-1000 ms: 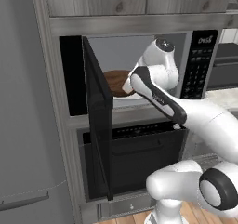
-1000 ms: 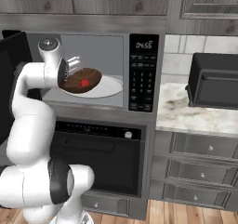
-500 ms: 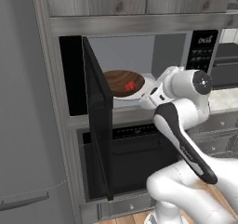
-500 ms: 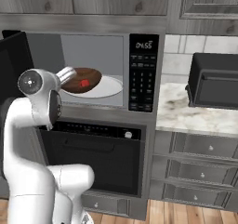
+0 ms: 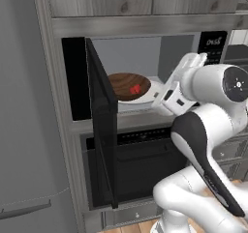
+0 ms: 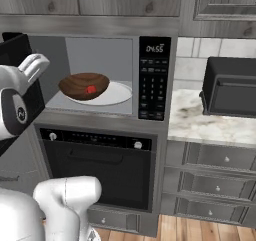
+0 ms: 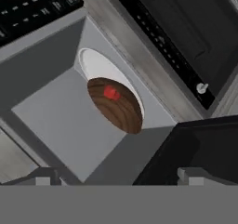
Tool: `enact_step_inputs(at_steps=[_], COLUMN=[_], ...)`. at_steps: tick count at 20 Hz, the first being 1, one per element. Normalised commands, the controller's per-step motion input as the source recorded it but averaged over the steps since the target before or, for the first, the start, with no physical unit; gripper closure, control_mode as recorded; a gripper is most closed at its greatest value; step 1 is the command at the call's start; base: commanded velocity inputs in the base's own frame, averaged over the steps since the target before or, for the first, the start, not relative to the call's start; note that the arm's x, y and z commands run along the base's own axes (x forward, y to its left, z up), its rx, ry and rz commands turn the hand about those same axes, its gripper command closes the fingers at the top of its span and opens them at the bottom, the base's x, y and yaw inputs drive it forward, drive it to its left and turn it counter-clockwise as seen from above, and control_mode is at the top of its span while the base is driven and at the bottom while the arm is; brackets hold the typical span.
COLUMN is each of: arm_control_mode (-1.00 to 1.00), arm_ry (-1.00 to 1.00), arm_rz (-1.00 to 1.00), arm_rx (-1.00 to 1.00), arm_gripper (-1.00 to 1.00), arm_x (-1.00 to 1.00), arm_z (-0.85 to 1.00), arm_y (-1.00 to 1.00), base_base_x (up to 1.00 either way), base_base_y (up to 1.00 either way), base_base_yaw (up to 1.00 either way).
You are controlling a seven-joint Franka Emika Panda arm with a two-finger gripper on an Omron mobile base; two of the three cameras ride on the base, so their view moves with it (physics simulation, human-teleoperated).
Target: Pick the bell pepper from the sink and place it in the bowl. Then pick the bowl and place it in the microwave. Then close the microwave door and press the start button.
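Gripper (image 7: 116, 176): wide apart, holding nothing, just outside the microwave (image 6: 100, 75).
Microwave door (image 5: 102, 130): swung wide open, sticking out toward us.
Bowl (image 5: 127, 86): inside the microwave, sitting on the white plate (image 6: 117, 94).
Bell pepper (image 7: 111, 93): small and red, lying in the bowl.
Oven (image 6: 100, 170): under the microwave, shut.

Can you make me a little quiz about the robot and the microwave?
1. True or false: the bell pepper lies in the bowl.
2. What does the bowl sit on? A) the counter B) the white turntable plate inside the microwave C) the oven
3. Fill in: the microwave door is ____.

Key: 1. True. 2. B. 3. Open; it stands swung out to the left, and the claw is open and holds nothing.
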Motion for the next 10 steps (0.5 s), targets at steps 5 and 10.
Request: enact_step_inputs(at_steps=[5,10], arm_control_mode=[-1.00,-1.00], arm_ry=[-0.12,-0.21], arm_rz=[0.00,0.00], arm_rx=[-0.29,-0.40], arm_gripper=[-1.00,-1.00], arm_x=[-1.00,-1.00], arm_z=[1.00,0.51], arm_y=[0.13,0.68], base_base_x=[0.00,0.00], base_base_y=[0.00,0.00], base_base_yaw=[0.00,0.00])
